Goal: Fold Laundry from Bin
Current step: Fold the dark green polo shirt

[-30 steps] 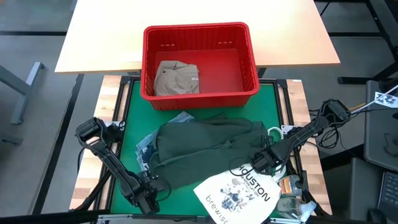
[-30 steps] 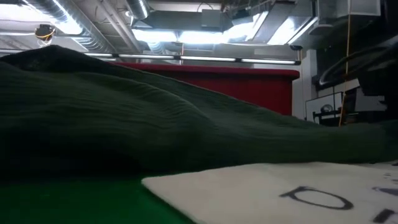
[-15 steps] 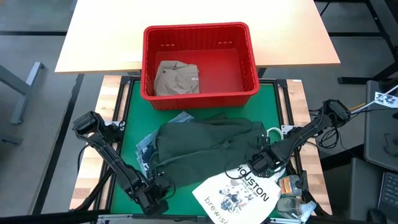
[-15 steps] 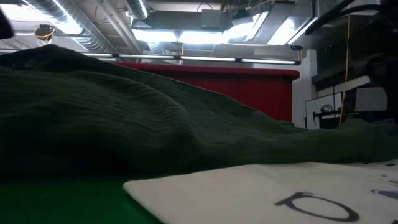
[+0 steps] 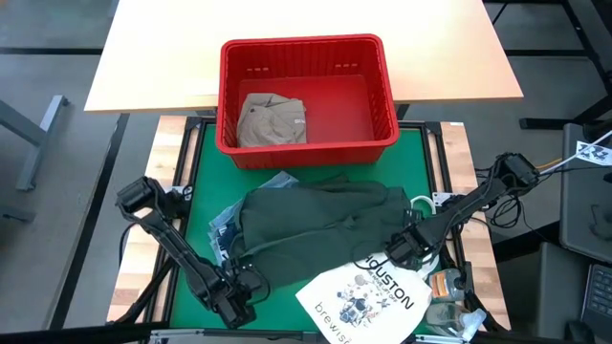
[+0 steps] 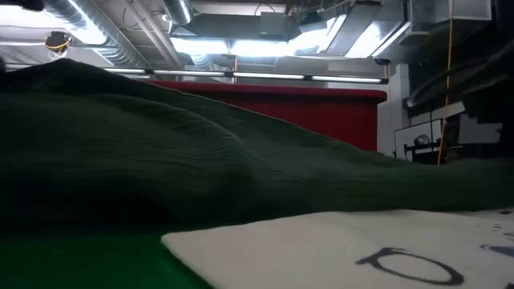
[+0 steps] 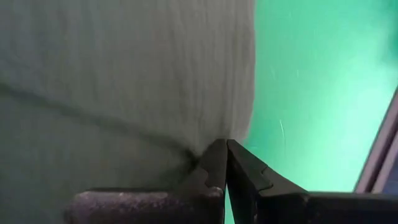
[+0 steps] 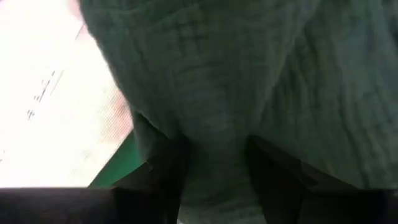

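We've got the green-matted work table (image 5: 196,191) under us, and the rectangular red slotted plastic bin (image 5: 306,96) sits at its far edge with one crumpled khaki-tan garment (image 5: 272,119) waiting inside. Out on the mat, the big dark green ribbed garment (image 5: 316,229) lies rumpled, not yet folded, over a light blue denim piece (image 5: 222,227); a white printed tote bag (image 5: 368,296) overlaps its near edge. Our left gripper (image 7: 225,163) is pinched tight on the green garment's near corner. Our right gripper (image 8: 214,165) has its fingers partly open over the same cloth. We reckon the folding has barely begun.
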You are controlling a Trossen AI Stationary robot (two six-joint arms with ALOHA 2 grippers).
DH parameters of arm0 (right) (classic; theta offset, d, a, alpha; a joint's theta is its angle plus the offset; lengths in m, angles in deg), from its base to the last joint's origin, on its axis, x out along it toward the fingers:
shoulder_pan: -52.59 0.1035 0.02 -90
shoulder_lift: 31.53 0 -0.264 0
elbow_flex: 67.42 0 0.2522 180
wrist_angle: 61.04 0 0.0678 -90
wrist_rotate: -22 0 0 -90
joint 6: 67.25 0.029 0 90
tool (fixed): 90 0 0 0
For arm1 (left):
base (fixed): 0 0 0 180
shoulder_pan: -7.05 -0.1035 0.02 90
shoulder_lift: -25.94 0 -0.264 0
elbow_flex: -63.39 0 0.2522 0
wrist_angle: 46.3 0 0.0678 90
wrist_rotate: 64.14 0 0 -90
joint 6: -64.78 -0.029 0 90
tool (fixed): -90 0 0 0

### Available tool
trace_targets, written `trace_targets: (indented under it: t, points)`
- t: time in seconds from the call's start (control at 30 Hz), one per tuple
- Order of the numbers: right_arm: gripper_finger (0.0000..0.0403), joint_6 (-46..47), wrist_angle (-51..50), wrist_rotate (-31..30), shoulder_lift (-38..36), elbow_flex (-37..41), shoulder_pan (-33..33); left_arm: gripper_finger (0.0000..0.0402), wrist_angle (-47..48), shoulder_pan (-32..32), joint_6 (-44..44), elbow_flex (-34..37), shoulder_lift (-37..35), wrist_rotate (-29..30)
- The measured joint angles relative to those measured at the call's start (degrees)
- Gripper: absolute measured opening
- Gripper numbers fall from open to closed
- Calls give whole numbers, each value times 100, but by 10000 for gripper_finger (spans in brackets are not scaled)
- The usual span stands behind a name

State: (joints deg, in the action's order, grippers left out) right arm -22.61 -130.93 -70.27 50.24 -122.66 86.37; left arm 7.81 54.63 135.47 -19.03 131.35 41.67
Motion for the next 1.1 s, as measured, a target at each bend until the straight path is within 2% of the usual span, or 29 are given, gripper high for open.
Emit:
trace_targets:
  t: [0.1,0.17,0.33,0.47,0.73,0.9,1.0,1.1]
  points:
    - [172,-10,58,212,-4,24,0,0,-83,64,187,0,3,-65]
    - [172,-56,12,240,-4,-73,0,0,-198,84,198,0,-78,142]
    - [172,-613,-465,179,-4,-694,0,0,128,41,-98,-262,-474,413]
    - [172,-931,-1208,-297,-4,-1408,0,0,248,-83,-294,-361,-886,404]
    - [172,-1436,-2018,-1942,-9,-2698,-83,0,539,-604,-744,-367,-1844,466]
    - [172,-1563,-1993,-2025,-9,-3224,-416,0,820,-1122,-1096,-367,-2363,533]
    - [172,-1804,-1931,-2025,-9,-3364,-633,1,1036,-1451,-1298,-369,-2615,825]
    - [172,-2123,-1767,-2025,-9,-3389,-844,16,1481,-1841,-1557,-369,-2779,965]
